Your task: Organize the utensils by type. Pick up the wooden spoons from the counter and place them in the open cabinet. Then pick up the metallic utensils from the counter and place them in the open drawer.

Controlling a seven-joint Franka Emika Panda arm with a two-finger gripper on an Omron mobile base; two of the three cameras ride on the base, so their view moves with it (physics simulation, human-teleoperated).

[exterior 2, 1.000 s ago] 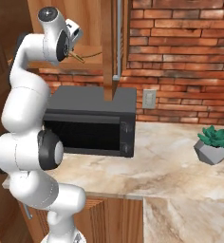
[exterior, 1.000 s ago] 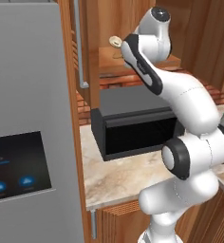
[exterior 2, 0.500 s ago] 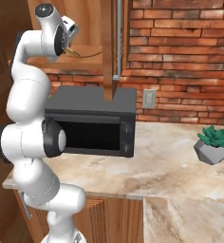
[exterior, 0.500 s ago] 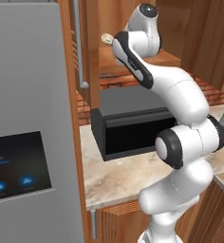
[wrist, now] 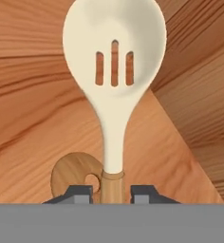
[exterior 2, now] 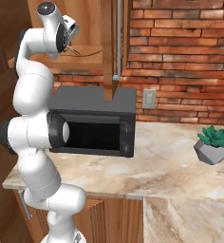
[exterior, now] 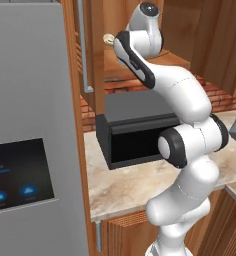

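The fridge carries the only writing: its dark panel shows a figure ending in 7 and 2 round arrow buttons, the rest too blurred to read. No brand or label shows on anything else.

The cabinet stands open above the microwave, which sits on the counter. The arm reaches up into the cabinet. A small plant sits far along the counter, well clear of the work.

The spoon is inside the cabinet, over its wooden floor. It has a cream bowl with 3 slots and a brown handle. From the left base view its bowl peeks past the wrist at shelf height. I judge it light and stiff, unlikely to break if set down, with a dry handle that should not slip much. The narrow handle is the place to hold it. The bowl is too broad and rounded for these jaws, and a hold this far from the bowl may let it swing.

The gripper straddles the handle's end, jaws narrowly apart, a sliver of gap at each side. I cannot tell whether it grips or has let go.

A curled wooden piece lies just beside the handle. What it belongs to is unclear.
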